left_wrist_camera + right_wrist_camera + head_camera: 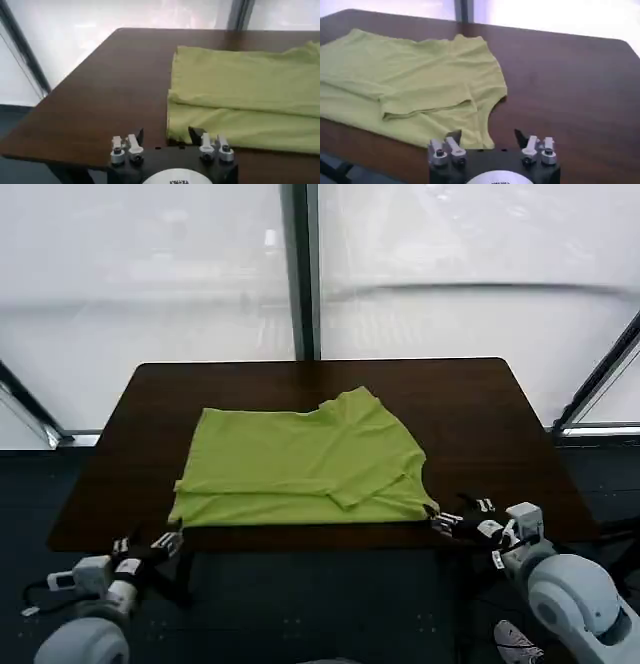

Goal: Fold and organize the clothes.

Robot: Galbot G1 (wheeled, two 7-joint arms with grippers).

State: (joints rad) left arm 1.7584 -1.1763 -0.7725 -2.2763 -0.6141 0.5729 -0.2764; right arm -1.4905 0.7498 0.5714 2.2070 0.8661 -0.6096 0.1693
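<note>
The clothes are one lime yellow-green T-shirt (300, 466), lying folded in layers on the dark brown table (480, 414), with a sleeve doubled over near its front right corner. My left gripper (170, 542) waits open at the table's front edge, just off the shirt's front left corner (175, 131), holding nothing. At the front right corner of the shirt (470, 135) my right gripper (444, 521) is open too, its jaws apart over the table edge with nothing between them. In the wrist views the left gripper (165, 134) and right gripper (487, 136) both face the shirt's hem.
Bare tabletop surrounds the shirt on its left (100, 90), right (570, 85) and far sides. Behind the table stand white translucent panels with a dark upright post (300, 274). Dark floor lies below the front edge.
</note>
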